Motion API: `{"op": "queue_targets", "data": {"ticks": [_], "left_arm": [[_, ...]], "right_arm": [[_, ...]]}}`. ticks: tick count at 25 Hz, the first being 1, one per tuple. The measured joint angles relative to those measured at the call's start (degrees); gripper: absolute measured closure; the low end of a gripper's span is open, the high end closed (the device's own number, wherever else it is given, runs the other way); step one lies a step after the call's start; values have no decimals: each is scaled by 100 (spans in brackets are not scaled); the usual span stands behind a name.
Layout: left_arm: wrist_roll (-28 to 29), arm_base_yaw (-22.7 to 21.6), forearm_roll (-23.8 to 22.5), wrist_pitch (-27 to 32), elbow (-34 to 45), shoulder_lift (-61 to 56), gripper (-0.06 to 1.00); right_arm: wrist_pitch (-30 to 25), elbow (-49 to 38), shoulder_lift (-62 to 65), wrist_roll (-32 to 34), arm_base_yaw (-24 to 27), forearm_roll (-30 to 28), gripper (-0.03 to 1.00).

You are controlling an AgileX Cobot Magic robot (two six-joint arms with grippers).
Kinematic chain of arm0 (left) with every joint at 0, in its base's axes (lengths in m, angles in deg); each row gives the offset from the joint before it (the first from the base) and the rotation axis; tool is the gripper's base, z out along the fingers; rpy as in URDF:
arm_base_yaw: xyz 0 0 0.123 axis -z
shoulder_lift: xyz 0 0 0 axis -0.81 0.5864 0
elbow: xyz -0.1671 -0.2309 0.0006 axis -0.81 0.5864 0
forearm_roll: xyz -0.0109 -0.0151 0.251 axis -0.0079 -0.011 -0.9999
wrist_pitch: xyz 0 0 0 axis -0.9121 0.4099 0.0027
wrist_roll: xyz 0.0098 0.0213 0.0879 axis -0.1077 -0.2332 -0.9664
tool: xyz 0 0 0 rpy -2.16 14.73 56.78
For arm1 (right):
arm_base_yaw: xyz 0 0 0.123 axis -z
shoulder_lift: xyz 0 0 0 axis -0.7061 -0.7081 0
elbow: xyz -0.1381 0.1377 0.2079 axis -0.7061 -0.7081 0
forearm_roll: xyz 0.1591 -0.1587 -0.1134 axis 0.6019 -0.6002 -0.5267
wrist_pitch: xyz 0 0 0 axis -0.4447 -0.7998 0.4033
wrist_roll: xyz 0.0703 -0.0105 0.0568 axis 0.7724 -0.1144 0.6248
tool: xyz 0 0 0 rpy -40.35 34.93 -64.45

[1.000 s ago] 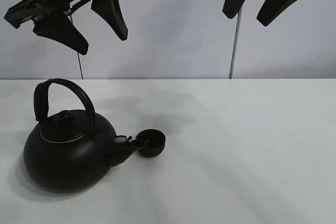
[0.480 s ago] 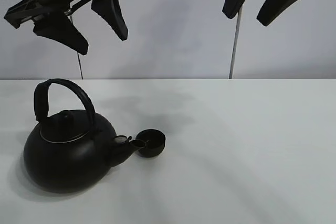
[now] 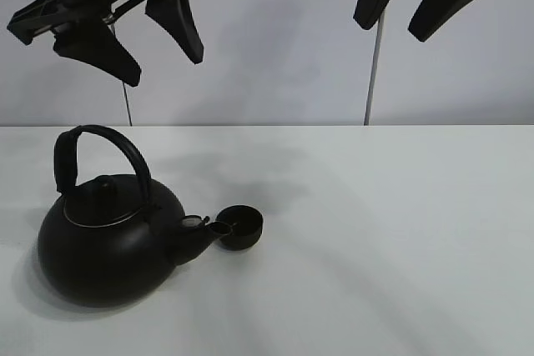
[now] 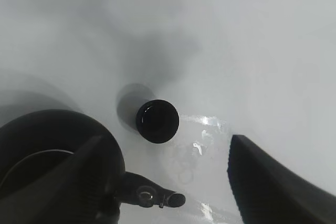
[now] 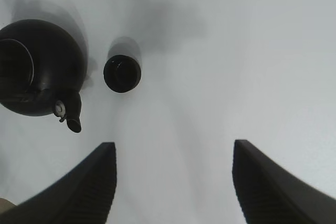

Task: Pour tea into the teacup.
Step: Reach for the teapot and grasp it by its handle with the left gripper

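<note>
Teacup (image 3: 241,227): small, round, matte black, no handle, upright on white table (image 3: 392,248), left of middle. Black kettle (image 3: 108,239) with arched handle stood beside it toward left edge. Its spout (image 3: 219,228) overlapped cup rim in high view, but wrist views showed a gap. Left gripper (image 3: 163,68) high above kettle, fingers spread, empty. Right gripper (image 3: 390,29) high over right half, spread, empty.

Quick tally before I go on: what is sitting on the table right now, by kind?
Kettle: 1
Teacup: 1
Total: 2
</note>
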Motion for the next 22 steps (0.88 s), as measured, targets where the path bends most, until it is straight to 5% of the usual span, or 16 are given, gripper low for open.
{"op": "queue_targets", "data": {"ticks": [10,22], "left_arm": [[-136,0,0,-267,0,0,47],[-1448,0,0,-315,0,-212,47]], "right_arm": [[0,0,0,0,0,0,53],[0,0,0,0,0,0,53]]}}
